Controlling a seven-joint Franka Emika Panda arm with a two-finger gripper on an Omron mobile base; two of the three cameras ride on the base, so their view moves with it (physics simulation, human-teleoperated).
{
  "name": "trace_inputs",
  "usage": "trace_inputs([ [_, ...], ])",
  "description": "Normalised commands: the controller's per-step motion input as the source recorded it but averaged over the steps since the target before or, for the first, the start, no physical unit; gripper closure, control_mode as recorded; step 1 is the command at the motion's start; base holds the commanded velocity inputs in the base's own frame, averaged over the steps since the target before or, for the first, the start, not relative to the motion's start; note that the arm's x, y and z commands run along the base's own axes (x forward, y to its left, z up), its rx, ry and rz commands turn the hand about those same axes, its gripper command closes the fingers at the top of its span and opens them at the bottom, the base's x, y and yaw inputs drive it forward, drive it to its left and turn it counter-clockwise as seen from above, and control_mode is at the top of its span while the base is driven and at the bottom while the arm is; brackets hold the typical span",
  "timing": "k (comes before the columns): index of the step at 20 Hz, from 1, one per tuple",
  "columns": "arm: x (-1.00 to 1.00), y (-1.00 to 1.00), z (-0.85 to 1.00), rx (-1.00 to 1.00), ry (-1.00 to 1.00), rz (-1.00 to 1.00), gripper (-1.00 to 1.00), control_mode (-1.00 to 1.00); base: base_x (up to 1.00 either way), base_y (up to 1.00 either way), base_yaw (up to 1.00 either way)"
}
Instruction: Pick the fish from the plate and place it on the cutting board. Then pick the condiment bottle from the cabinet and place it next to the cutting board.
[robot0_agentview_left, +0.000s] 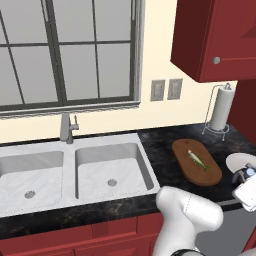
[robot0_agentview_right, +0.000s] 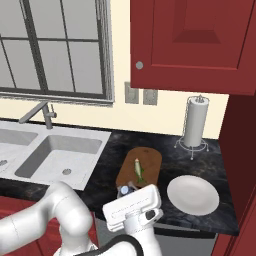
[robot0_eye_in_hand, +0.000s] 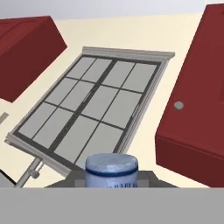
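Gripper (robot0_agentview_right: 125, 192) is gripping the condiment bottle (robot0_eye_in_hand: 111, 169) by its body, blue cap showing, and hovering over the near counter edge between cutting board (robot0_agentview_right: 150, 161) and plate (robot0_agentview_right: 193, 194). Fish (robot0_agentview_right: 138, 170) is lying on the board; paper towel roll (robot0_agentview_right: 195, 121) is standing far right.

Even, bright rendered light, soft shadows, sharp throughout, no glare

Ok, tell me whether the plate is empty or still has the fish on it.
Empty. The plate shows a bare white surface in the right base view, and the fish lies on the cutting board beside it.
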Motion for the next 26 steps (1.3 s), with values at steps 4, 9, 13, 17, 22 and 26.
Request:
trace_inputs([
  [4,0.16,-0.13,-0.10,-0.01,-0.06,0.00,1.00,-1.00,0.00,0.00,0.00],
  [9,0.11,-0.14,-0.09,0.00,-0.05,0.00,1.00,-1.00,0.00,0.00,0.00],
  [13,0.02,-0.14,-0.11,0.00,0.00,0.00,1.00,-1.00,0.00,0.00,0.00],
  [17,0.00,-0.09,-0.09,0.00,0.07,0.00,1.00,-1.00,0.00,0.00,0.00],
  [22,0.02,-0.02,-0.01,0.03,0.10,-0.01,1.00,-1.00,0.00,0.00,0.00],
  [26,0.09,0.00,0.00,0.05,0.08,-0.01,1.00,-1.00,0.00,0.00,0.00],
])
